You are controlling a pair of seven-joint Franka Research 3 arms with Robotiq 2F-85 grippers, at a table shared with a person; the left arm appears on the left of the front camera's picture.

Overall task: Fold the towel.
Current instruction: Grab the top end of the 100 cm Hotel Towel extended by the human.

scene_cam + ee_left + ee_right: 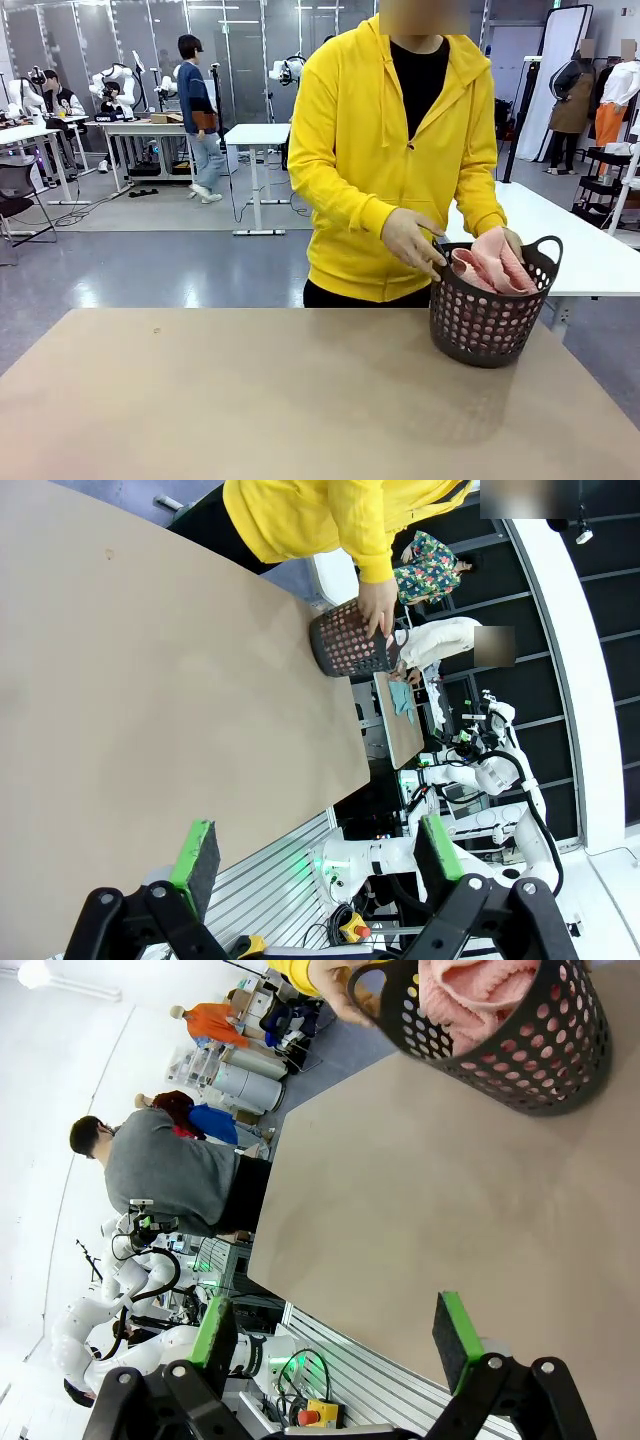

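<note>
Lab hall: white worktables (257, 134) standing in rows on grey floor (150, 265), people (198, 100) working there, cables (95, 207) trailing.

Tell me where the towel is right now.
In the front view the towel sits bunched inside the dark basket at the far right of the table, the person's hand at its rim.

The table (250, 400) is bare left of the basket (485, 328), whose mouth a hand (415, 240) and the towel (490, 262) fill.
</note>
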